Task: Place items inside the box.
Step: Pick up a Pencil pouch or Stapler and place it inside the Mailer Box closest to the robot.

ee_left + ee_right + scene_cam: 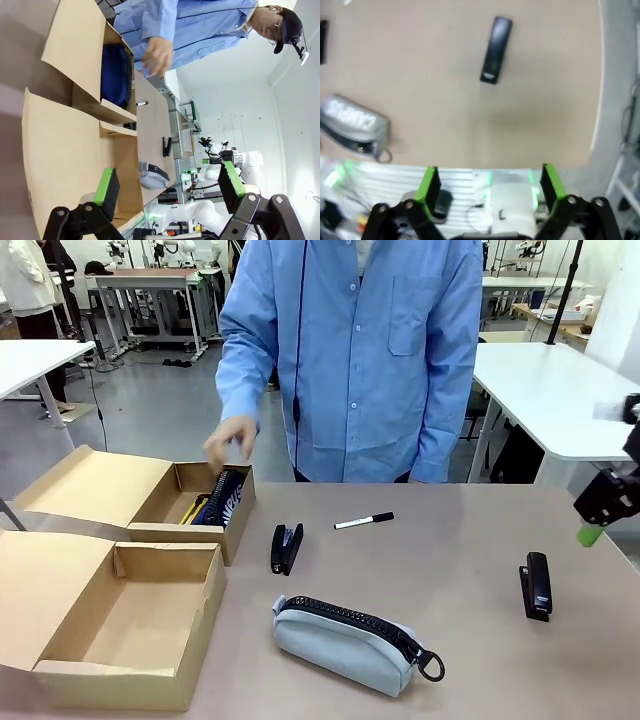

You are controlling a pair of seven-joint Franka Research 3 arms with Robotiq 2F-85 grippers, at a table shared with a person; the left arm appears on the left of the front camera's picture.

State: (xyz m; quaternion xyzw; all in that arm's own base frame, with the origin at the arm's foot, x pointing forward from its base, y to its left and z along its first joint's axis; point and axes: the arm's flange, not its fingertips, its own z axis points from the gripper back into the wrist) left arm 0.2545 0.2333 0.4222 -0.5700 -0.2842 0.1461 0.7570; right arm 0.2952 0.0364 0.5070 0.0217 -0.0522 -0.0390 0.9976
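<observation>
Left gripper and right gripper: fingers wide, empty. Navy zip pouch sits in the far box (person's hand above it). Grey CAMPUS pouch, marker, black stapler and second stapler lie on the desk.

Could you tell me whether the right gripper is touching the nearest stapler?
Apart: right wrist view shows bare table between the right gripper and the stapler.

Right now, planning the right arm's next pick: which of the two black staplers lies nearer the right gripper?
The black stapler by the table's right edge, close to the right gripper; the other black stapler lies mid-table near the black-and-white marker.
</observation>
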